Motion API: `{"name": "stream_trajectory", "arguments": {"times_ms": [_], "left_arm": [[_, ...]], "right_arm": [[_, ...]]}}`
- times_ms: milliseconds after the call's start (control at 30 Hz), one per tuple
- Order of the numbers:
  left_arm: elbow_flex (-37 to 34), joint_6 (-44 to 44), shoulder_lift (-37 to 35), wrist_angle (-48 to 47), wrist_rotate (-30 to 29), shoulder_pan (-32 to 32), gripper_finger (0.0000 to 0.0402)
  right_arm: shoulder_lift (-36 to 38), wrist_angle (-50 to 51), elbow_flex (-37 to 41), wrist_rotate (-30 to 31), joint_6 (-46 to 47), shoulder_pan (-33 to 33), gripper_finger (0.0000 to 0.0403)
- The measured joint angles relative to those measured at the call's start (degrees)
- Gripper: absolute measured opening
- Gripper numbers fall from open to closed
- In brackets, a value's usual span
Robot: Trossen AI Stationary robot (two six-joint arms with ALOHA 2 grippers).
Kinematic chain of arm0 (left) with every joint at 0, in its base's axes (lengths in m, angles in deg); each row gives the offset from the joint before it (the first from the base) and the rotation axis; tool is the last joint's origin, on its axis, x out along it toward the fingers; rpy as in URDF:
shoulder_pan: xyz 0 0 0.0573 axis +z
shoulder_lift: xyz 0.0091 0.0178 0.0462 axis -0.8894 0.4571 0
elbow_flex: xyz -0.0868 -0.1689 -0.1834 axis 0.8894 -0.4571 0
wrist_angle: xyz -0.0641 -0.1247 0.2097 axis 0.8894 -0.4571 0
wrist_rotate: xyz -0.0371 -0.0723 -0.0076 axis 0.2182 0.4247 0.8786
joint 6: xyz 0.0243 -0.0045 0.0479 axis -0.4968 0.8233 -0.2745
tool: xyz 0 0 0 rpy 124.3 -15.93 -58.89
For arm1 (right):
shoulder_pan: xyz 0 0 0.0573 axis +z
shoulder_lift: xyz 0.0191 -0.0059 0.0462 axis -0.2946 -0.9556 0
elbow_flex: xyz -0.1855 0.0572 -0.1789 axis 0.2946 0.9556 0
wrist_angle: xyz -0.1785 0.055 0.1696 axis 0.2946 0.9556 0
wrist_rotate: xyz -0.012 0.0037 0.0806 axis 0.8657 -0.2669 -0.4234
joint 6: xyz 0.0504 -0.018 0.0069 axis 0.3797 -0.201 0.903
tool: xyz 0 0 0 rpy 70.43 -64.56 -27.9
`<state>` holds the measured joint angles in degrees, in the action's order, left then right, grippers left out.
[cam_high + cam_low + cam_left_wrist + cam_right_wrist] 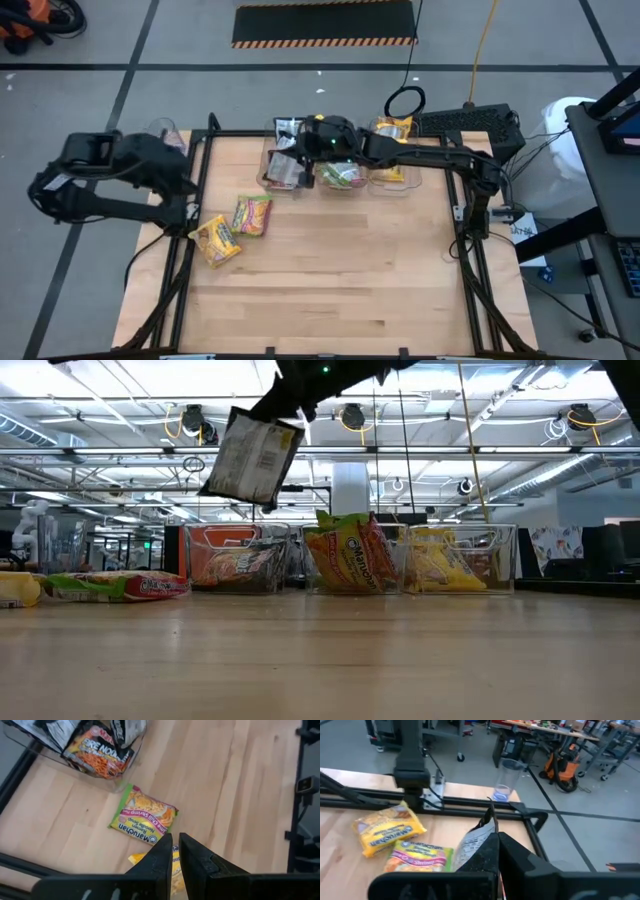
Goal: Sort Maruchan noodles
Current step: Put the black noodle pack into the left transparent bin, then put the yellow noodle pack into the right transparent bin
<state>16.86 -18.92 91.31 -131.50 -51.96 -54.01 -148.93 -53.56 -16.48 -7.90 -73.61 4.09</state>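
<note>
Above left bin [281,166]: right gripper [303,160], clenched on dark packet [250,457], half hidden.
Left gripper [175,851]: over yellow packet [215,240], jaws nearly together, grip unclear.
Green-edged packet [252,214]: on table [330,270].

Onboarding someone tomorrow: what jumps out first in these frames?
The right hand, reaching over the left clear plastic bin at the table's far edge, dangles a dark crinkly noodle packet in mid-air. Two more packets, yellow and green-edged, lie loose on the wood beside the left hand.
</note>
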Motion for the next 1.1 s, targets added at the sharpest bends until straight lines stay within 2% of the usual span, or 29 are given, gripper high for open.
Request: {"name": "stream_trajectory", "arguments": {"times_ms": [367, 800, 1100], "left_arm": [[0.02, -0.05, -5.87, -0.08, -0.05, 0.0, 0.0037], [0.02, -1.79, -6.19, 0.02, -0.13, 0.0, 0.0037], [0.02, -2.15, -6.19, 0.02, -0.13, 0.0, 0.0037]], "right_arm": [[-2.7, -0.62, -0.07, -3.76, 0.58, -4.55, 0.0], [-9.51, -3.47, -0.02, -11.92, 5.64, -5.37, 0.0], [-9.93, -3.09, 0.74, -12.01, 6.26, -5.65, 0.0]]}}
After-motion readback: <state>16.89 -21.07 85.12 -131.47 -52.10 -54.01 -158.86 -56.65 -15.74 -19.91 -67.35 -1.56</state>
